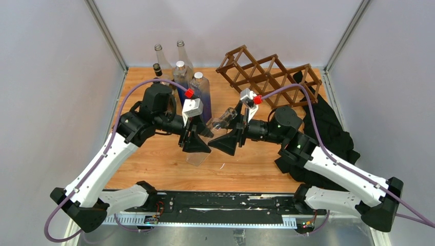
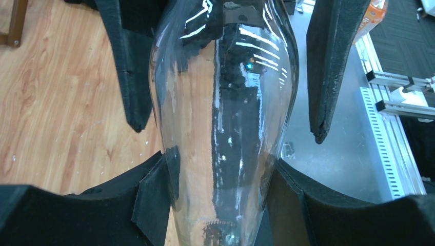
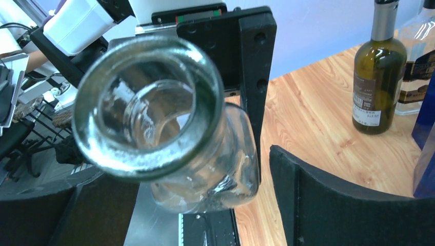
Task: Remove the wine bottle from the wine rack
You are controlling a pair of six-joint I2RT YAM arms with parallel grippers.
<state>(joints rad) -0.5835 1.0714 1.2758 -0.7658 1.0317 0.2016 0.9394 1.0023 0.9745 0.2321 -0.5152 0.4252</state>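
Observation:
A clear, empty glass wine bottle [image 1: 221,122] is held tilted above the table's middle, neck up and to the right. My left gripper [image 1: 196,142] is shut on its body; in the left wrist view both pads [image 2: 154,200] press the glass [image 2: 225,113]. My right gripper [image 1: 224,144] is open, its fingers straddling the bottle without gripping it. In the right wrist view the bottle's mouth [image 3: 149,107] faces the camera, and the right finger [image 3: 349,205] stands apart from it. The brown lattice wine rack [image 1: 267,74] stands at the back right with its cells showing no bottles.
Several bottles stand at the back left: clear ones [image 1: 180,72], two bluish ones [image 1: 200,87] and a dark green one [image 3: 377,87]. A black cloth [image 1: 328,133] lies at the right, under the right arm. A metal rail [image 1: 205,205] runs along the near edge.

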